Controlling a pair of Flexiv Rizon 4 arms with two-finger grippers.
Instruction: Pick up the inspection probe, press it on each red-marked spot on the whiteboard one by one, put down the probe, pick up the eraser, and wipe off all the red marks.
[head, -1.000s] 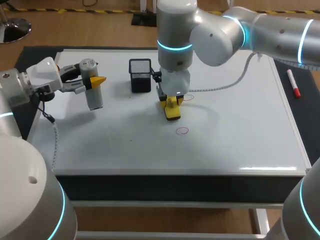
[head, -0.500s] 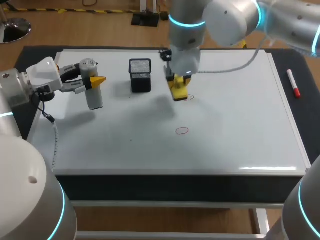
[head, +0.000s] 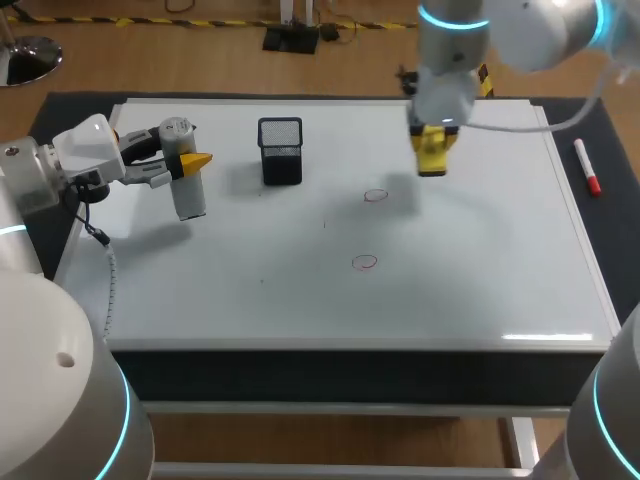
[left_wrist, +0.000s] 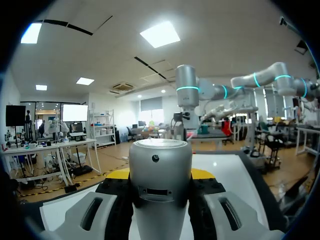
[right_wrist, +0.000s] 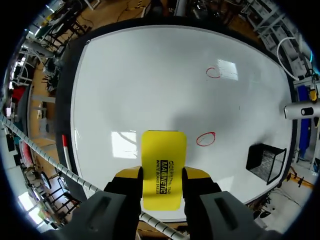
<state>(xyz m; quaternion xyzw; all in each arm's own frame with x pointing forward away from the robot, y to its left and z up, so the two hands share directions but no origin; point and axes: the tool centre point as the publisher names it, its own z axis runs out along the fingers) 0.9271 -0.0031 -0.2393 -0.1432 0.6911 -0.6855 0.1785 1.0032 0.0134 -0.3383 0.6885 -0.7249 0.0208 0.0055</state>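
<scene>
Left jaws are clamped on the inspection probe (head: 188, 195), one finger on each side, and hold it upright over the left part of the whiteboard (head: 480, 280). The head view doesn't show whether its lower end touches the board. In the left wrist view the probe (left_wrist: 160, 170) fills the gap between the fingers. Its lower end is cut off, and only thin yellow strips of the tips show past its sides. Right jaws are closed on the yellow eraser (head: 432, 155), which hangs over the far part of the board, to the right of the farther red mark (head: 375, 195). From the head view the wrist covers most of the fingers. The right wrist view shows both yellow tips against the long edges of the eraser (right_wrist: 163, 167). Its face carries black print, not read out here. Both red marks are intact circles. The second red mark (head: 365, 262) sits nearer the front edge. In the right wrist view one circle (right_wrist: 205, 139) lies just beside the eraser's leading corner and the other (right_wrist: 213, 72) lies well ahead. A black mesh holder (head: 281, 150) stands on the board between the probe and the eraser. A red-capped marker (head: 586, 166) lies on the dark desk (head: 60, 105) off the board's right edge.
</scene>
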